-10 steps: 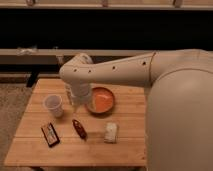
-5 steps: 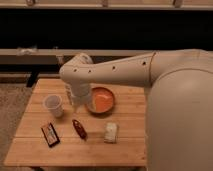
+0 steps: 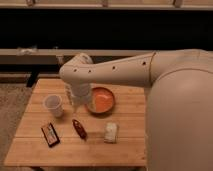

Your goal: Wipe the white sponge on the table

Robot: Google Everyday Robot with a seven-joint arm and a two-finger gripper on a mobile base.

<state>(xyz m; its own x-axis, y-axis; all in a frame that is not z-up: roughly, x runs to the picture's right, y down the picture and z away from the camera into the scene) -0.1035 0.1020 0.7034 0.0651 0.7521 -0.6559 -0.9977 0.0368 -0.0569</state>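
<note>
The gripper [image 3: 76,104] hangs from the bent wrist over the back half of the table [image 3: 30,150], between the clear plastic cup [image 3: 53,104] at its 9 o'clock and the orange bowl [image 3: 101,100] at its 3 o'clock. Its fingers stand apart with nothing between them. The white sponge [image 3: 111,132] lies flat on the planks between 4 and 5 o'clock from the gripper, well apart from it, near the front right of the table and just in front of the bowl's rim. A small dark red object [image 3: 79,128] lies at the sponge's 9 o'clock, and a dark flat packet [image 3: 50,135] sits further out the same way. The step in hand looks like a pause above the table, so the task has hardly begun. To do it well, the gripper should stay high enough to clear the bowl's rim. It can then travel toward 4 or 5 o'clock and come straight down over the sponge's middle, with the fingers across its shorter side. The block looks soft, so a gentle squeeze low on its sides should hold it without crushing it. For the wiping, the bare planks at the sponge's 6 o'clock look the safest. Strokes toward 9 o'clock risk pushing the red object, and strokes toward 12 o'clock would meet the bowl.
</note>
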